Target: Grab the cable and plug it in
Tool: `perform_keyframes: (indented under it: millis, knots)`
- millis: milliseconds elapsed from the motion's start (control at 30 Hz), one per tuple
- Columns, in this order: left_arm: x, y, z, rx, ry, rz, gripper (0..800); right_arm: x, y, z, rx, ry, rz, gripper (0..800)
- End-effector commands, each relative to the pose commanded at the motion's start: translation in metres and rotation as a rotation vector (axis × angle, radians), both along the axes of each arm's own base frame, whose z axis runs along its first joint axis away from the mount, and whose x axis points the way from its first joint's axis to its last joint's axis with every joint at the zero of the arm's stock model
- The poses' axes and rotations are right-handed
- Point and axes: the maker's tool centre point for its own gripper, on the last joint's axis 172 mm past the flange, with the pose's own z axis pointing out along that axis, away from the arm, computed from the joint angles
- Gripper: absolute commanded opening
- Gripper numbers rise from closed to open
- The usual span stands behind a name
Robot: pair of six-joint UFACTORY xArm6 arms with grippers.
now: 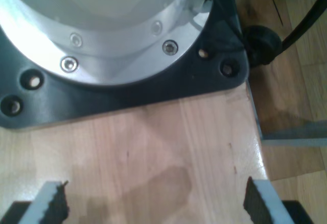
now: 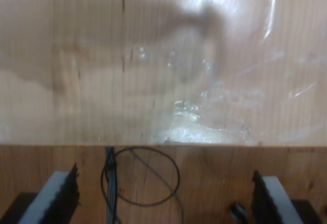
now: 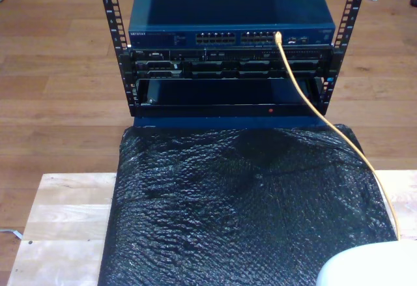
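The orange-yellow cable (image 3: 339, 129) runs from a port on the blue network switch (image 3: 228, 22), where its end sits, down over the black sheet toward the exterior view's lower right. My first gripper (image 1: 156, 201) is open above bare wooden tabletop, with nothing between its fingers (image 1: 53, 201). A robot base's silver flange on a black plate (image 1: 153, 89) lies just ahead of it. My second gripper (image 2: 166, 193) is open too and holds nothing. It hangs over the table's edge (image 2: 163, 143), with floor beyond.
The switch sits in a black rack (image 3: 124, 58) standing on the wooden floor past the table. A crinkled black sheet (image 3: 241, 208) covers most of the table. An arm's white housing (image 3: 368, 266) shows at the exterior view's lower right. Thin dark wires (image 2: 145, 175) loop on the floor.
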Motion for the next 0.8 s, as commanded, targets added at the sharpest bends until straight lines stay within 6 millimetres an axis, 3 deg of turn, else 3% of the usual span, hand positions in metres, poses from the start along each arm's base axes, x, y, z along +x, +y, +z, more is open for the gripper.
perform_keyframes:
  millis: [533, 800]
  knots:
    - [0.000, 0.000, 0.000, 0.001, 0.000, 0.000, 800, -0.001, 0.023, -0.020, 0.087, -0.006, 0.091, 798]
    - [0.000, 0.000, 0.000, 0.001, 0.000, 0.000, 800, 0.000, 0.024, -0.022, 0.089, -0.010, 0.086, 798]
